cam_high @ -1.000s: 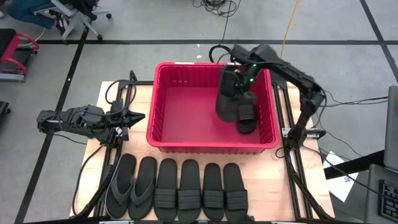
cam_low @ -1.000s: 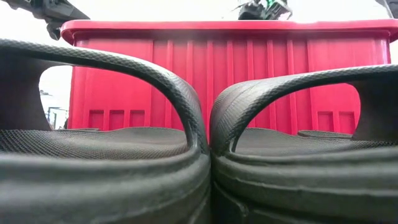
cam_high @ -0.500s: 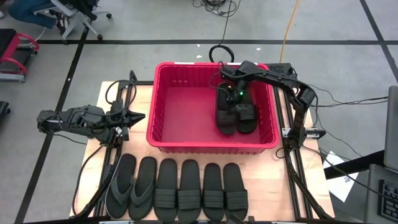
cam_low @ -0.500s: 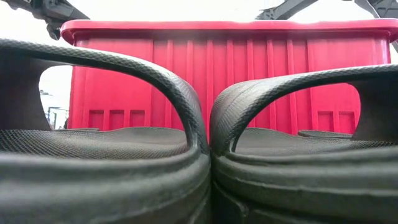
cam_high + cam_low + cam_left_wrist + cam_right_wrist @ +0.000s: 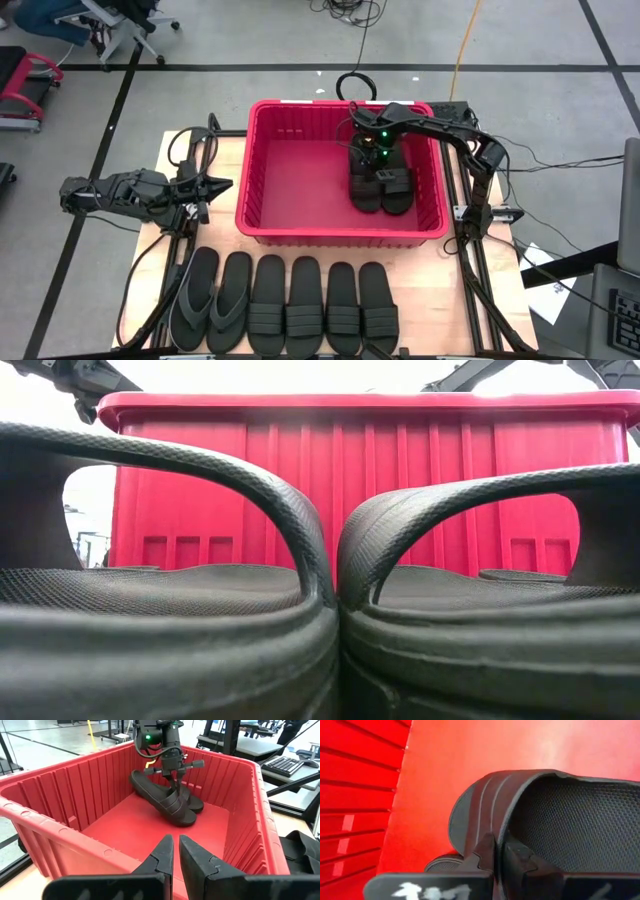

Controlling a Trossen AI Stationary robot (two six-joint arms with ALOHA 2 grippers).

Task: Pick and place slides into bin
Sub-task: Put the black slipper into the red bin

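Left gripper (image 5: 222, 186): parked at my table's 9 o'clock, fingers pressed together, empty.
Slides on table (image 5: 285, 306): six, rowed at 6 o'clock.
Bin (image 5: 262, 190): centre; one slide (image 5: 397, 188) flat at its 3 o'clock side.
Right gripper (image 5: 175, 775): inside bin, pinching second slide (image 5: 162, 797), tilted. Step: placing. Next I'd release, then lift clear.

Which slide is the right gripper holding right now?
Look inside the red bin, toward its right side, where two black slides lie. It is the left slide, its strap pinched by the right gripper; the neighbouring slide lies free.
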